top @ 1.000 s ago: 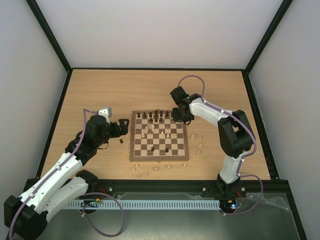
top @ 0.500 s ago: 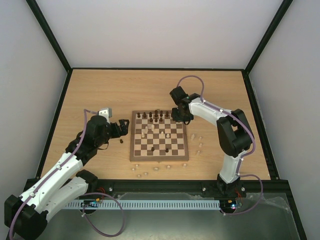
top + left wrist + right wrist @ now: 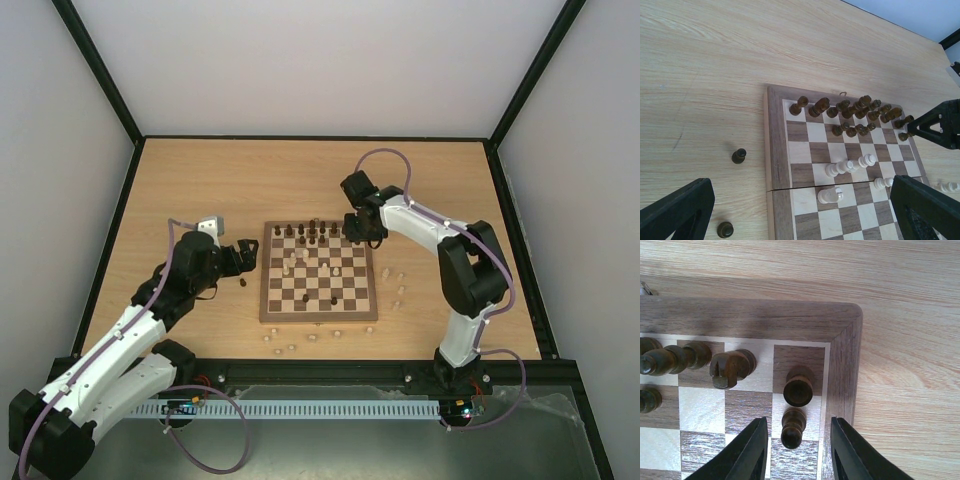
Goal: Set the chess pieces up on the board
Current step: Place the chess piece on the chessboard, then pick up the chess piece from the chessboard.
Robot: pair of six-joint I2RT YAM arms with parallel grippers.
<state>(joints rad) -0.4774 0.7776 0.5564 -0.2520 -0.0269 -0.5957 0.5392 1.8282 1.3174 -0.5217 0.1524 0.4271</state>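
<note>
The board (image 3: 268,300) lies mid-table, with dark chess pieces (image 3: 305,232) crowded along its far rows and a few pale ones (image 3: 296,262) further in. My right gripper (image 3: 799,450) hovers over the board's far right corner (image 3: 842,365). It is open, and its fingers (image 3: 747,450) stand either side of an upright dark pawn (image 3: 793,427) without touching it. A dark rook (image 3: 798,389) stands just beyond on the corner square. My left gripper (image 3: 800,220) is open wide above the board's left edge (image 3: 776,150), holding nothing. A pale piece (image 3: 831,195) stands upright below it.
Two dark pawns (image 3: 739,156) (image 3: 725,229) stand on the table left of the board. Pale pieces sit off the board to its right (image 3: 398,285) and along its near side (image 3: 300,345). Black frame rails border the table.
My right gripper's jaws have spread apart, letting go of the dark pawn, which stays standing on its square. The left arm has not moved.
</note>
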